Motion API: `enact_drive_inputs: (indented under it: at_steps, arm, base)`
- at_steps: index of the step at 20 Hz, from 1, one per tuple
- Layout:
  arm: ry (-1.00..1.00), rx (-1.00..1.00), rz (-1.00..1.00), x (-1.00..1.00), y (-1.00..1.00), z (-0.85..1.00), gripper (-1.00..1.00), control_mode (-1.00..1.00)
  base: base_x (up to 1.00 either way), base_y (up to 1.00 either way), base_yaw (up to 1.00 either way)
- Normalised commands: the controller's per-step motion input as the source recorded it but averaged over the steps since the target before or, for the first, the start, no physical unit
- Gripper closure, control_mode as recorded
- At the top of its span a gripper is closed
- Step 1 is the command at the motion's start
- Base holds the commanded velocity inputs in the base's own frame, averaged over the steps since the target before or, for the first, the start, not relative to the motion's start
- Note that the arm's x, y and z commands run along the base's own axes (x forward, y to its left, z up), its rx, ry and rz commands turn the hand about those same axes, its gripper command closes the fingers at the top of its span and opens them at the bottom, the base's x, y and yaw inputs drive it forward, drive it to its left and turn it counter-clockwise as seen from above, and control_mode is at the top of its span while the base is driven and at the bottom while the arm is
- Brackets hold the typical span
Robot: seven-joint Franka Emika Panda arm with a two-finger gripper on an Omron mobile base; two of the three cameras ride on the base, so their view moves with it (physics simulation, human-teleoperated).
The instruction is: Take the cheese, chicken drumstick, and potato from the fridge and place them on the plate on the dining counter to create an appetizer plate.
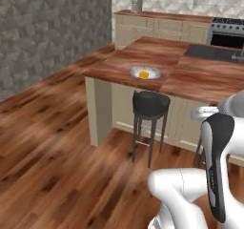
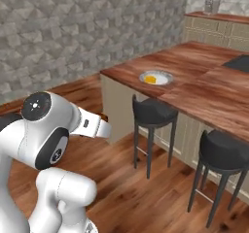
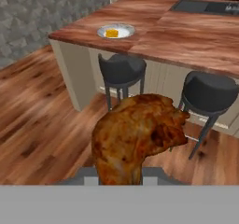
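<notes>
Hand view: I read the gripper (image 3: 120, 178) clenched on the reddish-brown roasted chicken drumstick (image 3: 137, 136), out over the floor short of the glossy wood-grain dining counter (image 3: 186, 36). On that counter's near corner, the pale round plate (image 1: 145, 73) carries the yellow-orange cheese wedge (image 1: 144, 74).

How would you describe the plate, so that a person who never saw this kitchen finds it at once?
Look at the dining counter with the reddish wood top. Near its corner, above the black stool, sits the plate. It is round, pale and shallow, with the yellow-orange cheese on it.
</notes>
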Motion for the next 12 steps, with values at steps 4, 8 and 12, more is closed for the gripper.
enact_drive_inputs:
  at_steps: [4,8,12]
  arm:
    - [0.00,0.00,0.00,0.00,0.00,0.00,1.00,1.00]
    - [0.00,0.00,0.00,0.00,0.00,0.00,1.00,1.00]
    - [0.00,0.00,0.00,0.00,0.00,0.00,1.00,1.00]
  base:
    - [1.00,0.79,-0.44]
    - [1.00,0.80,-0.44]
    - [1.00,0.77,-0.43]
